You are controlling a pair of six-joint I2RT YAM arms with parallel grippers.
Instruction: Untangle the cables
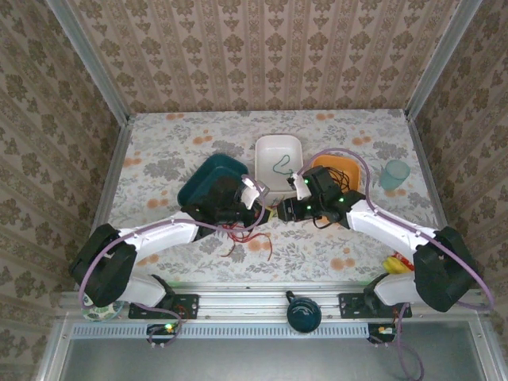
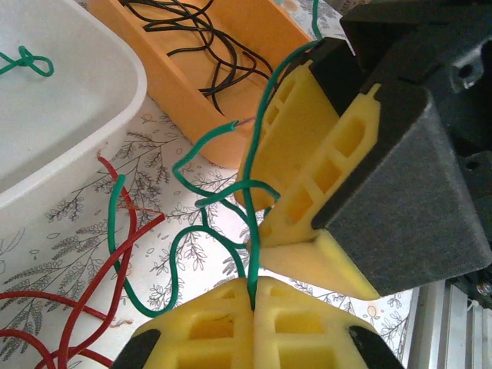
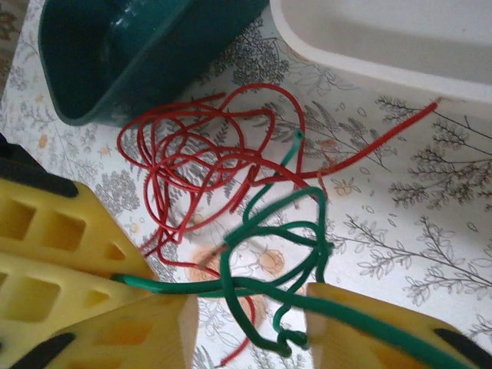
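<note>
My left gripper (image 2: 254,301) is shut on a green cable (image 2: 192,231), which rises from between its yellow fingers. That green cable (image 3: 269,254) runs in tangled loops from the left gripper's fingers (image 3: 61,246) across the gap of my right gripper (image 3: 250,323), whose jaws stand apart around it. In the left wrist view the right gripper's fingers (image 2: 307,154) sit close in front, with the cable beside them. A bunch of red cables (image 3: 200,161) lies on the table by both grippers (image 1: 270,205). Black cables (image 2: 200,38) lie in the orange bin (image 2: 192,100).
A teal bin (image 1: 208,178) stands at the left, a white bin (image 1: 278,147) in the middle with a small green knotted cable (image 2: 27,61) inside it, and the orange bin (image 1: 353,168) at the right. A green cup (image 1: 394,173) stands at the far right.
</note>
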